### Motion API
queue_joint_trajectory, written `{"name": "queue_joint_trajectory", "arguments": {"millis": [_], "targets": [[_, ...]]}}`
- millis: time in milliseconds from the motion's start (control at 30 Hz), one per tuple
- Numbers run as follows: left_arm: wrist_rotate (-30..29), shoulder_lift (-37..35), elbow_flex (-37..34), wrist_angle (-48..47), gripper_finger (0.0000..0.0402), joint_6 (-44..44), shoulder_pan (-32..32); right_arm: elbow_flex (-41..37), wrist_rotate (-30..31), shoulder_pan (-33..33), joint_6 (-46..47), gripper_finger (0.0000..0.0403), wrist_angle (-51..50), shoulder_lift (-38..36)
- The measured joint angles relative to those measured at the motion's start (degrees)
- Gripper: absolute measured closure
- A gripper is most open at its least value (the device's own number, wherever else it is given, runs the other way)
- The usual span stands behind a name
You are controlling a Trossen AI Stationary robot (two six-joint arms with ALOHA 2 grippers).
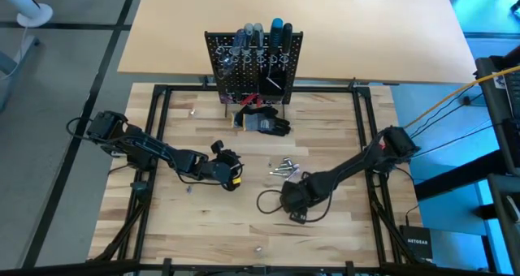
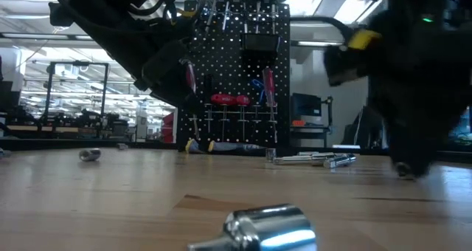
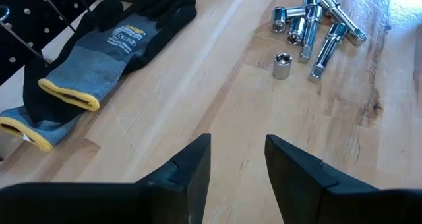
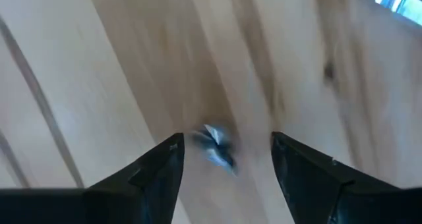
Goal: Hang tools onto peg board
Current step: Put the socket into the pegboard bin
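Both grippers are open and empty: the left gripper (image 3: pixel 237 161) hovers over bare table (image 1: pixel 162 227), the right gripper (image 4: pixel 227 161) straddles a small shiny bit (image 4: pixel 214 145) lying on the wood. By my reading the job is largely done: the peg board (image 1: pixel 253 65) already carries several screwdrivers (image 1: pixel 258 34). Gloves (image 3: pixel 99 49) lie at its foot. Left to hang: the socket cluster (image 3: pixel 316 23) mid-table, plus stray sockets (image 2: pixel 269 227).

Grey-black gloves (image 1: pixel 268 123) with yellow cuffs, lying flat on the wooden bench (image 1: pixel 203 227). Black router (image 1: pixel 421 245) beyond the bench's corner, with orange cables (image 1: pixel 443 105) running off beside the bench.
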Motion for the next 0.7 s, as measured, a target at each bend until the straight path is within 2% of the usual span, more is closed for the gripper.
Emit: {"name": "queue_joint_trajectory", "arguments": {"millis": [467, 700], "targets": [[0.01, 0.00, 0.01, -0.04, 0.0268, 0.14, 0.00, 0.70, 2.07, 0.25, 0.08, 0.0228, -1.51, 1.18], [0.00, 0.00, 0.00, -0.06, 0.0268, 0.00, 0.00, 0.71, 2.21, 0.25, -1.71, 0.0279, -2.41, 1.18]]}}
